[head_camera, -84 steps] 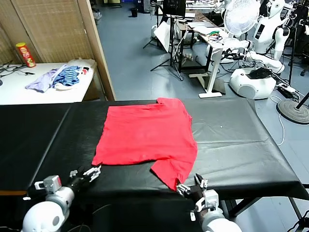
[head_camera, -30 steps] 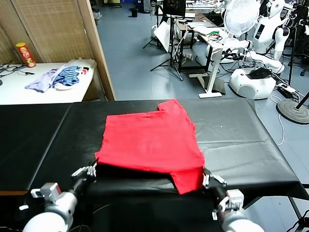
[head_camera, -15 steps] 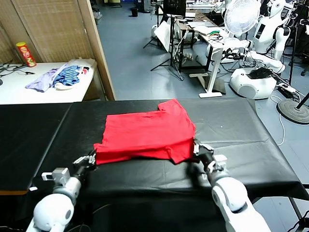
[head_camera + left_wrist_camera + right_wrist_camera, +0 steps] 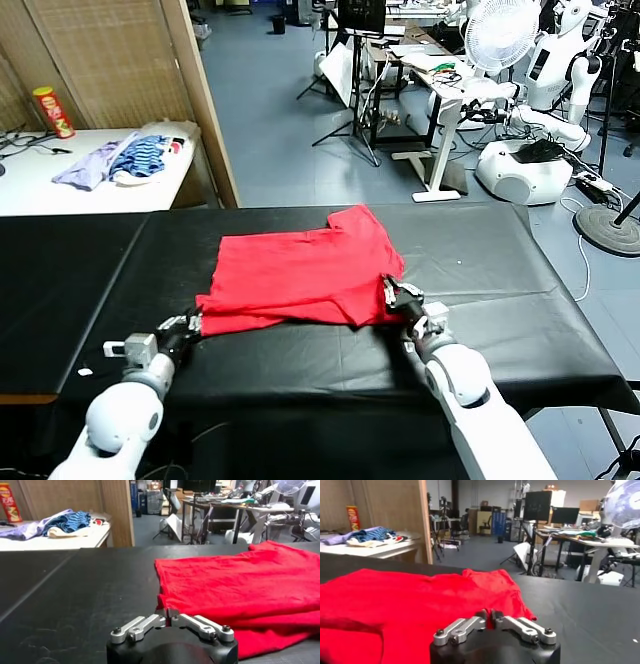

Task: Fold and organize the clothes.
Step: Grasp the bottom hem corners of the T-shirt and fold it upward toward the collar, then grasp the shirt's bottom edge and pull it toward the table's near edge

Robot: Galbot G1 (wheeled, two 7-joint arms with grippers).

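Red T-shirt (image 4: 305,275) lying mid-way across the black table (image 4: 500,290), near hem doubled over onto the body, one sleeve pointing toward the far edge. Left gripper (image 4: 186,324) low on the table at the shirt's near left corner, touching or just beside the cloth; jaws nearly closed. Right gripper (image 4: 397,294) at the folded edge on the shirt's right side; jaw state unclear. Beyond, to the left, lilac and blue-striped garments (image 4: 120,160) heaped on a white side table (image 4: 40,190).
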